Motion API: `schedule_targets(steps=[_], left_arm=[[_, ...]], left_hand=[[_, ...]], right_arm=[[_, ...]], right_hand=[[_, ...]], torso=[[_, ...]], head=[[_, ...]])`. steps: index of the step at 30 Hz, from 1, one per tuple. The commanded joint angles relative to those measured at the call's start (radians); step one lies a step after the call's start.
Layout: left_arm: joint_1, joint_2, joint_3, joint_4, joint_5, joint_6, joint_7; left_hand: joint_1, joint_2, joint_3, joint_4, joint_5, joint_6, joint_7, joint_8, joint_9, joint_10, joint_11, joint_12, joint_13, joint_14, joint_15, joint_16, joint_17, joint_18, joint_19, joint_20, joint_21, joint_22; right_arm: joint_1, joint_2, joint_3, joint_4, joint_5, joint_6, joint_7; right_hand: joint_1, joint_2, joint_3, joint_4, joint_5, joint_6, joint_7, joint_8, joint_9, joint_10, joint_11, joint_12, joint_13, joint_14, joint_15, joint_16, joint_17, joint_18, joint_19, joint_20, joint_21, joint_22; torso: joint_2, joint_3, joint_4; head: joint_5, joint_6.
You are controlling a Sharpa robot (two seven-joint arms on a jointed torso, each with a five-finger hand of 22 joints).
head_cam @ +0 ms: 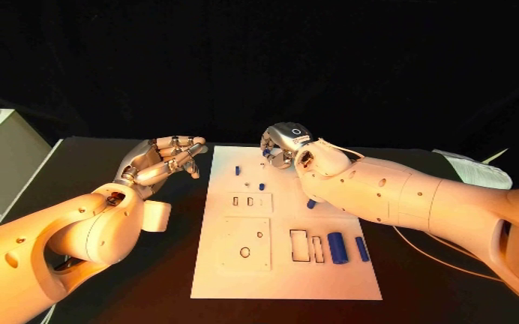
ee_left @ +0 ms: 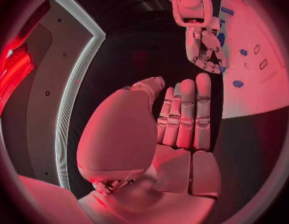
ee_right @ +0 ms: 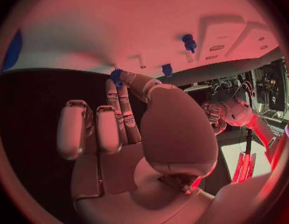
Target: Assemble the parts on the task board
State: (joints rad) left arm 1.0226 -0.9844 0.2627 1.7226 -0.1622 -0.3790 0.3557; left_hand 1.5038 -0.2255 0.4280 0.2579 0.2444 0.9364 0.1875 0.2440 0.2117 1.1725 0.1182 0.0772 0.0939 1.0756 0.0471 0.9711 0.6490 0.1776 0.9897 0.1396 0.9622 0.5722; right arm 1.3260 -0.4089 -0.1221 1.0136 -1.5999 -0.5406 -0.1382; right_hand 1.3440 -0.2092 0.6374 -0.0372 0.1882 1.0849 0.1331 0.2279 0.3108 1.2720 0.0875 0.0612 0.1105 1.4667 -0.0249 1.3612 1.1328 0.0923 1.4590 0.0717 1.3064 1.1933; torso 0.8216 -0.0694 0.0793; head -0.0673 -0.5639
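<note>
So the task board (head_cam: 286,264) sits flat in the middle of the black table (head_cam: 97,159), and the right hand (head_cam: 283,144) is down at its far end. From the right wrist cam you can see that hand pinching a small blue toothed part (ee_right: 116,76) right at its fingertips (ee_right: 122,79), held just above the white surface, with the other fingers loosely curled. Close to it on the board there's a small blue peg (ee_right: 189,42) standing upright and another little blue piece (ee_right: 167,69) near the board's edge.

The left hand (head_cam: 168,157) hovers off the board's left side, over bare table, holding nothing, fingers straight and side by side in its own wrist view.

Nearer the robot on the board, two blue cylinders (head_cam: 337,247) lie side by side next to some rectangular slots (head_cam: 298,244), well apart from both hands. A smaller blue bit (head_cam: 238,169) stands near the far left corner, between the two hands.
</note>
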Motion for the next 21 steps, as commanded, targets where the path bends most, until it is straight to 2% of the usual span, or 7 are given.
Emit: schedule_targets(steps=[1,12,16,17,19,20,21], left_arm=[[0.001,0.002,0.001,0.002,-0.004,0.014,0.004],[0.001,0.0,0.002,0.002,-0.005,0.014,0.004],[0.001,0.0,0.002,0.001,-0.005,0.014,0.003],[0.001,-0.001,0.002,0.001,-0.005,0.014,0.003],[0.001,-0.001,0.002,0.001,-0.005,0.013,0.002],[0.001,-0.001,0.002,0.001,-0.005,0.013,0.002],[0.001,-0.001,0.002,0.001,-0.005,0.013,0.002]], left_hand=[[-0.009,0.001,0.005,-0.002,-0.004,-0.007,0.001,0.006,0.001,-0.002,0.002,0.004,0.002,-0.002,0.0,0.004,0.001,0.006,-0.006,0.002,0.006,0.001],[-0.008,0.002,0.008,-0.004,-0.004,-0.007,0.001,0.008,0.003,-0.003,0.002,0.005,0.003,-0.003,0.0,0.007,0.001,0.006,-0.01,0.002,0.013,0.006],[-0.008,0.002,0.008,-0.004,-0.004,-0.007,0.001,0.008,0.003,-0.003,0.002,0.005,0.003,-0.003,0.0,0.007,0.001,0.006,-0.01,0.002,0.013,0.006],[-0.008,0.001,0.009,-0.004,-0.004,-0.007,0.001,0.008,0.003,-0.003,0.002,0.005,0.003,-0.003,0.0,0.007,0.001,0.006,-0.011,0.002,0.013,0.006],[-0.008,0.001,0.009,-0.004,-0.004,-0.007,0.001,0.008,0.003,-0.003,0.002,0.005,0.003,-0.003,0.0,0.007,0.001,0.006,-0.011,0.002,0.014,0.006],[-0.008,0.001,0.009,-0.004,-0.004,-0.007,0.001,0.008,0.003,-0.003,0.002,0.005,0.003,-0.003,0.0,0.007,0.001,0.006,-0.011,0.002,0.014,0.006],[-0.008,0.001,0.009,-0.004,-0.004,-0.007,0.001,0.008,0.003,-0.003,0.002,0.005,0.003,-0.003,0.0,0.007,0.001,0.006,-0.011,0.002,0.014,0.006]], right_arm=[[0.0,0.001,0.0,0.002,0.003,0.035,0.011],[0.0,-0.003,-0.001,-0.005,-0.001,0.053,0.002],[0.0,-0.002,-0.002,-0.012,0.006,0.047,0.008],[0.0,-0.001,-0.002,-0.014,0.007,0.045,0.01],[0.0,-0.001,-0.002,-0.016,0.009,0.039,0.015],[0.0,-0.001,-0.002,-0.016,0.01,0.037,0.016],[0.0,-0.002,-0.002,-0.016,0.011,0.034,0.018]], right_hand=[[-0.009,0.003,0.0,0.0,-0.002,-0.006,0.0,-0.006,0.002,0.024,-0.029,0.002,0.047,0.031,0.0,0.004,-0.001,-0.016,-0.003,0.0,0.005,0.001],[-0.019,-0.005,-0.003,0.004,-0.003,-0.018,0.002,-0.012,0.003,0.01,-0.026,-0.001,0.046,0.029,0.002,0.003,-0.008,-0.015,-0.005,0.003,0.001,-0.003],[-0.066,-0.052,-0.018,0.028,-0.011,-0.11,0.032,-0.065,-0.007,-0.119,0.01,-0.003,0.013,0.013,0.032,-0.021,-0.058,-0.006,-0.029,0.026,-0.041,-0.054],[-0.067,-0.056,-0.024,0.029,-0.018,-0.123,0.032,-0.073,-0.009,-0.137,0.013,-0.002,0.007,0.011,0.034,-0.025,-0.066,-0.002,-0.035,0.029,-0.056,-0.072],[-0.052,-0.049,-0.108,0.035,-0.044,-0.171,0.029,-0.102,-0.018,-0.237,0.016,0.001,-0.022,-0.002,0.037,-0.05,-0.113,0.011,-0.056,0.037,-0.111,-0.136],[0.01,0.006,-0.273,0.057,-0.047,-0.181,0.015,-0.113,-0.02,-0.277,0.02,0.012,-0.041,-0.002,0.049,-0.055,-0.129,0.013,-0.053,0.043,-0.13,-0.151],[0.032,0.004,-0.337,0.077,-0.051,-0.191,0.012,-0.122,-0.024,-0.302,0.029,0.0,-0.045,-0.003,0.046,-0.057,-0.137,0.015,-0.053,0.045,-0.139,-0.159]], torso=[[0.0,0.0004,-0.0009],[0.001,0.0003,-0.0007],[0.001,0.0001,-0.0019],[0.001,0.0005,-0.002],[0.001,0.0005,-0.0019],[0.001,0.0004,-0.0019],[0.001,0.0006,-0.0016]], head=[[0.003,-0.002],[0.002,-0.003],[0.003,-0.001],[0.003,-0.001],[0.003,-0.001],[0.003,-0.001],[0.003,-0.001]])
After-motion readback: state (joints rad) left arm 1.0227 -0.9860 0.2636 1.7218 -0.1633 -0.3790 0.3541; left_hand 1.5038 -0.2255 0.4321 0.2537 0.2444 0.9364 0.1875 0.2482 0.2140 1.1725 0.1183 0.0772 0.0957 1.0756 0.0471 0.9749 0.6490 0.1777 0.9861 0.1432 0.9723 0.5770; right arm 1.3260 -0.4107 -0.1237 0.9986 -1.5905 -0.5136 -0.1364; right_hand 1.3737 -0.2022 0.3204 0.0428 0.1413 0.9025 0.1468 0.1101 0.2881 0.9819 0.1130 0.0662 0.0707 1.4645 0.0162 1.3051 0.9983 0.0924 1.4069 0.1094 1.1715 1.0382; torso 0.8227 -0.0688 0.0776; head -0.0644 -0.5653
